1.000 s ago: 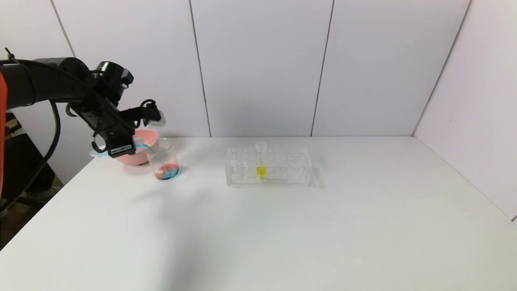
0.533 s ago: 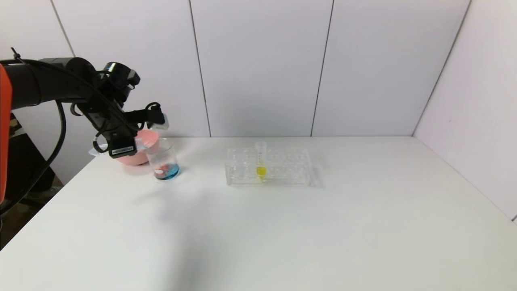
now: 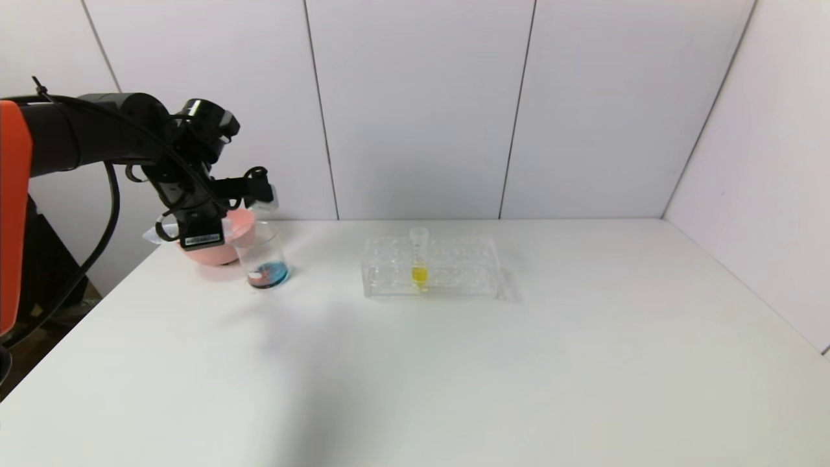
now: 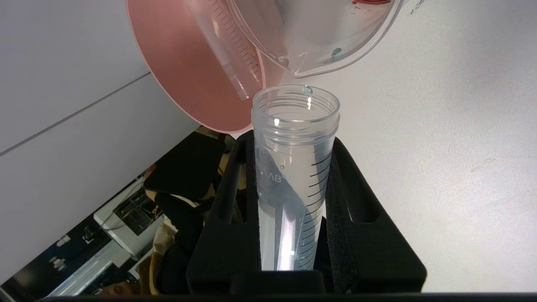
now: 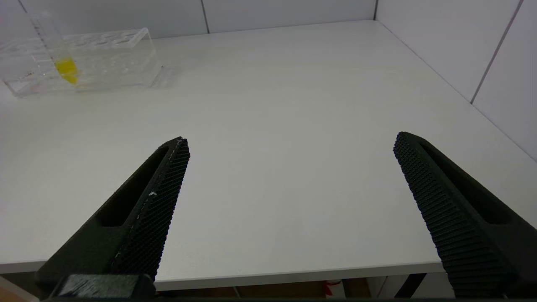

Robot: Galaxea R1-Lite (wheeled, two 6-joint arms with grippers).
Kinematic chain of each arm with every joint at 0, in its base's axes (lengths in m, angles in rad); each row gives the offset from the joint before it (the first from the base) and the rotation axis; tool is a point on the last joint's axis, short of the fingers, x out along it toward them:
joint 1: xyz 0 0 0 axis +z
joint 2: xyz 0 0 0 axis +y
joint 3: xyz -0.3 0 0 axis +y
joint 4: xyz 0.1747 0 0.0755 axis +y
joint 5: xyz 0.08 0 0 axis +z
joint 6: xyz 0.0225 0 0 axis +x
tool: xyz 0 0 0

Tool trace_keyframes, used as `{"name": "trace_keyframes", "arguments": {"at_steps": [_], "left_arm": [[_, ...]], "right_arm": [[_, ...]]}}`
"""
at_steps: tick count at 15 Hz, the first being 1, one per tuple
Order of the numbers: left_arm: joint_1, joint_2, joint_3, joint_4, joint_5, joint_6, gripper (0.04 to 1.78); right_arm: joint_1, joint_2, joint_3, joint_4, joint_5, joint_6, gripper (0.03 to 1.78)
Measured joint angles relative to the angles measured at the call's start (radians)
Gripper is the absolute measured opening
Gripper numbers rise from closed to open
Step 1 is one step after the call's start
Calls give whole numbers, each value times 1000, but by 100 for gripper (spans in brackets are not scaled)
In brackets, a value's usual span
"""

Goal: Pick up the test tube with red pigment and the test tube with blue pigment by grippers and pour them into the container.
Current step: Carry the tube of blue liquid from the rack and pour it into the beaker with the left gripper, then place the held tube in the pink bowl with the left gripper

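Observation:
My left gripper (image 3: pixel 224 228) is shut on the test tube with blue pigment (image 4: pixel 293 167), a clear graduated tube that looks emptied, with a bluish drop at its rim. It holds the tube almost level, with the mouth just short of the pouring lip of the container (image 3: pixel 262 256), a small clear beaker (image 4: pixel 319 37). Blue and red liquid lies in the beaker's bottom. No tube with red pigment in it shows. An empty clear tube (image 4: pixel 228 46) lies in the pink bowl (image 4: pixel 188 71). My right gripper (image 5: pixel 291 140) hangs open over the table's near edge, holding nothing.
The pink bowl (image 3: pixel 211 254) stands right behind the beaker at the table's far left corner. A clear tube rack (image 3: pixel 454 275) with one yellow-liquid tube (image 3: pixel 419 259) sits mid-table, also seen as rack (image 5: pixel 113 58) in the right wrist view. White walls close the back and right.
The blue stream into the beaker has stopped. My left arm has turned slightly with the tube, which now lies flatter. The beaker's liquid looks bluer.

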Motion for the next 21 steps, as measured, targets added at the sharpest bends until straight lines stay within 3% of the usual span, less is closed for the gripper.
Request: {"name": "trace_keyframes", "arguments": {"at_steps": [8, 10, 15, 18, 21], "left_arm": [[-6, -8, 2, -34, -39, -27, 45], [0, -16, 18, -106, -128, -114, 45], [33, -74, 76, -190, -392, -494, 45], [40, -124, 214, -401, -432, -739, 45], [44, -177, 453, -747, -400, -910, 45]], "right_arm": [[0, 0, 0, 0, 0, 0, 177], [0, 0, 0, 0, 0, 0, 177], [0, 0, 0, 0, 0, 0, 177], [0, 0, 0, 0, 0, 0, 177], [0, 0, 0, 0, 0, 0, 177]]}}
